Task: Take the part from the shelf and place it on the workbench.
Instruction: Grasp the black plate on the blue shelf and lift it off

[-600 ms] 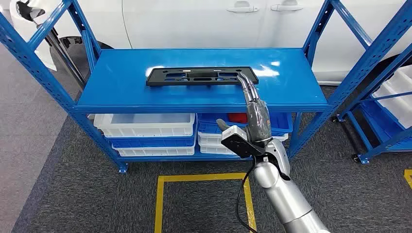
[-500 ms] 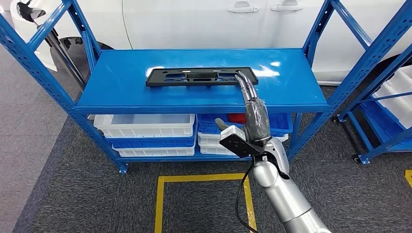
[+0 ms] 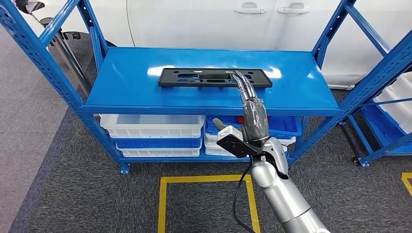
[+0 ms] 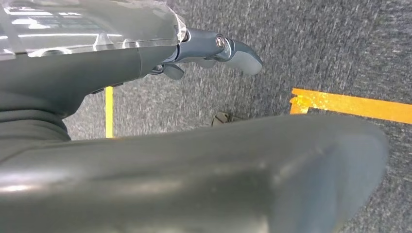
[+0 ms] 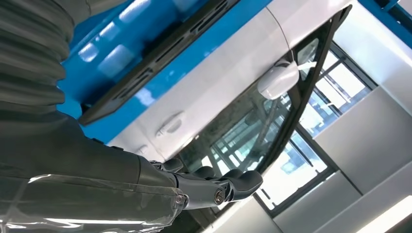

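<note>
writing: none legible | black slotted part [image 3: 214,77] flat mid-shelf [image 3: 121,87], bare blue all round | right robot hand [image 3: 248,104] fingers straight, spread, tips over part's near edge, holding nothing

Ahead of me stands a blue steel shelf [image 3: 121,87], with white bins [image 3: 150,125] and blue bins [image 3: 286,124] stored below. Dark grey carpet [image 3: 63,194] carries yellow floor tape [image 3: 204,178]. A white car [image 3: 204,22] is parked behind. A second blue rack [image 3: 384,116] stands at right.
</note>
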Robot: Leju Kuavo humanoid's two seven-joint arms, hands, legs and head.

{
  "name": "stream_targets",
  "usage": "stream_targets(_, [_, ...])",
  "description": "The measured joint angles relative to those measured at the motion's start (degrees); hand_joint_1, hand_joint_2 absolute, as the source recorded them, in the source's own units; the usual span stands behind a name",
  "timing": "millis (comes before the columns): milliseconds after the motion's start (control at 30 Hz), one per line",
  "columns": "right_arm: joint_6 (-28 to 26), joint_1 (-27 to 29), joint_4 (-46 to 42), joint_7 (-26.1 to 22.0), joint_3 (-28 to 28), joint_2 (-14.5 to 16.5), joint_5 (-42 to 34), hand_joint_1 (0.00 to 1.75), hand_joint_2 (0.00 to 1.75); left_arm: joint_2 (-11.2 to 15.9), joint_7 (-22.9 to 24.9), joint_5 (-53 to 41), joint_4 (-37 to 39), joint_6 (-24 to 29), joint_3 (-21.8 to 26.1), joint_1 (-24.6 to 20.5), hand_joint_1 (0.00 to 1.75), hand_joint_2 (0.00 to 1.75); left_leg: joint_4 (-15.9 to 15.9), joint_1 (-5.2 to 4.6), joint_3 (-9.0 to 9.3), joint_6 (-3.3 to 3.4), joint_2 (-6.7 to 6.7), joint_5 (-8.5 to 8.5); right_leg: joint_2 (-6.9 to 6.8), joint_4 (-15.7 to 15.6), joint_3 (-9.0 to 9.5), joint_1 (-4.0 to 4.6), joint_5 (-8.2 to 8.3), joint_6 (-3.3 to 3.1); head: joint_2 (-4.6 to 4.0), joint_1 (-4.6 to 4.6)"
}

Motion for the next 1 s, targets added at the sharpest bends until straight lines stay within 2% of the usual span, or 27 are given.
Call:
stream_targets(33, [0.2,0.1,0.0,0.0,-0.1,0.0,-0.7,0.00,0.00,0.0,0.0,-0.2,0.0,0.1,0.0,0.0,0.00,0.00,0.0,-0.22,0.09,0.18,0.17,-0.10,0.00,2.5,-1.63,0.11,-0.38,-0.18,0.00,0.00])
stream_targets(67, [0.3,0.2,0.0,0.0,-0.2,0.0,-1.4,0.00,0.00,0.0,0.0,-0.4,0.0,0.2,0.0,0.0,0.00,0.00,0.0,-0.50,0.25,0.36,0.34,-0.23,-0.01,2.9,-2.24,0.30,0.41,-0.53,0.00,0.00])
stream_targets(100, [0.4,0.3,-0.1,0.0,-0.3,0.0,-2.0,0.00,0.00,0.0,0.0,-0.5,0.0,0.3,0.0,0.0,0.00,0.00,0.0,-0.79,0.49,0.51,0.54,-0.39,-0.07,1.0,-1.75,0.56,2.15,-1.06,0.00,0.00])
stream_targets(133, [0.4,0.3,-0.2,-0.1,-0.4,-0.1,-2.4,0.00,0.00,0.0,0.0,-0.7,0.0,0.4,0.0,0.0,0.00,0.00,0.0,-1.09,0.80,0.61,0.79,-0.58,-0.37,-2.6,-0.32,0.98,4.49,-1.81,0.00,0.00])
stream_targets(200, [0.4,0.2,-0.5,-0.2,-0.6,-0.1,-2.9,0.00,0.00,-0.1,0.0,-1.0,0.1,0.7,0.0,0.1,0.00,0.00,-0.1,-1.50,1.31,0.61,1.44,-0.95,-2.27,-10.0,2.88,2.11,7.67,-3.60,0.00,-0.01])
stream_targets(267, [0.3,0.2,-0.8,-0.3,-0.7,-0.1,-3.2,0.00,0.00,-0.3,0.1,-1.3,0.1,0.9,0.0,0.0,0.00,0.00,-0.2,-1.62,1.49,0.26,2.27,-1.22,-3.29,-12.9,4.05,2.92,8.26,-4.58,0.00,-0.02])
stream_targets(300, [0.3,0.2,-0.9,-0.4,-0.8,-0.1,-3.4,0.00,0.00,-0.3,0.1,-1.4,0.2,1.0,0.0,0.0,0.00,0.00,-0.3,-1.67,1.60,0.01,2.75,-1.31,-2.83,-13.3,4.06,2.99,8.37,-4.64,0.00,-0.03])
stream_targets(367, [0.3,0.3,-1.0,-0.4,-0.9,-0.2,-3.7,0.00,0.87,-0.3,0.1,-1.6,0.2,1.0,0.0,-0.1,0.00,0.00,-0.1,-1.69,1.85,-0.53,3.03,-1.90,-1.71,-14.3,4.67,2.48,8.83,-4.63,0.00,-0.04])
stream_targets(433, [0.1,0.2,-1.1,-0.3,-0.9,-0.1,-3.8,0.00,1.75,-0.2,0.2,-1.7,0.2,1.2,0.0,-0.1,0.00,0.00,3.4,-1.57,0.58,-1.11,1.86,-4.18,-0.93,-15.4,5.42,1.80,9.34,-4.65,0.00,-0.05])
stream_targets(467, [0.0,0.2,-1.1,0.1,-0.9,-0.1,-3.9,0.00,1.75,-0.2,0.2,-1.8,0.2,1.3,0.0,-0.1,0.00,0.00,6.9,-1.38,-0.99,-1.41,1.19,-5.91,-0.62,-15.6,5.54,1.74,9.38,-4.71,0.00,-0.05])
stream_targets(533, [-0.1,0.3,-1.0,1.1,-0.9,0.0,-4.1,0.00,0.87,-0.2,0.3,-1.9,0.2,1.4,0.0,-0.1,0.00,0.00,13.8,-0.94,-4.62,-2.02,0.78,-8.47,-0.11,-15.5,5.55,1.62,9.35,-4.70,0.00,-0.05])
stream_targets(567, [0.3,0.4,-0.8,1.6,-0.9,0.0,-4.5,0.00,0.44,-0.2,0.3,-1.9,0.2,1.5,0.0,0.0,0.00,0.00,15.0,-0.73,-5.51,-2.28,0.77,-8.33,0.14,-15.4,5.55,1.54,9.27,-4.60,0.00,-0.04])
stream_targets(600, [1.1,0.4,-0.6,1.9,-0.9,0.0,-5.3,0.00,0.00,-0.1,0.3,-2.0,0.2,1.5,0.0,0.0,0.00,0.00,14.1,-0.53,-5.32,-2.50,0.78,-7.04,0.36,-15.3,5.57,1.41,9.16,-4.43,0.00,-0.04])
stream_targets(667, [3.4,0.4,-0.3,2.1,-0.9,0.0,-7.3,0.00,0.00,0.0,0.3,-2.3,0.2,1.5,0.0,0.0,0.00,0.00,6.8,-0.14,-2.25,-2.80,0.74,-2.84,0.67,-14.7,5.56,1.11,8.75,-3.87,0.00,-0.04])
stream_targets(733, [5.1,0.3,-0.1,2.1,-0.9,0.0,-8.7,0.00,0.00,0.1,0.3,-2.5,0.2,1.3,0.0,-0.1,0.00,0.00,0.8,-0.11,0.44,-2.45,0.45,-0.59,0.83,-14.0,5.35,1.13,8.35,-3.16,0.00,-0.05])
stream_targets(767, [5.6,0.3,0.0,2.1,-0.9,0.0,-9.1,0.00,0.00,0.1,0.3,-2.5,0.2,1.2,0.0,-0.1,0.00,0.00,-0.2,-0.21,0.88,-2.06,0.30,-0.45,0.87,-13.8,5.25,1.18,8.29,-2.82,0.00,-0.05])
stream_targets(833, [6.1,0.3,0.3,1.9,-0.8,0.0,-9.5,0.00,0.00,0.2,0.3,-2.6,0.2,1.0,0.1,-0.1,0.00,0.00,-0.4,-0.37,0.86,-1.13,0.19,-0.30,0.92,-13.9,5.18,1.14,8.35,-2.20,0.00,-0.05])
stream_targets(900, [6.3,0.2,0.4,1.6,-0.8,0.0,-9.8,0.00,0.00,0.3,0.4,-2.6,0.2,0.9,0.1,-0.1,0.00,0.00,-0.7,-0.28,0.96,-0.40,0.25,-0.02,0.78,-12.8,4.72,0.97,7.43,-1.57,0.00,-0.04])
stream_targets(933, [6.3,0.2,0.4,1.4,-0.7,0.0,-9.9,0.00,0.00,0.3,0.4,-2.6,0.2,0.9,0.2,-0.1,0.00,0.00,-0.9,-0.16,1.00,-0.10,0.31,0.11,0.67,-10.7,3.76,0.91,6.14,-1.29,0.00,-0.04])
stream_targets(1000, [6.3,0.3,0.6,1.0,-0.7,0.0,-10.1,0.00,0.00,0.3,0.4,-2.6,0.2,0.8,0.2,-0.1,0.00,0.00,-1.0,-0.21,0.95,0.21,0.39,0.14,0.49,-3.2,0.17,0.80,2.53,-0.81,0.00,-0.04])
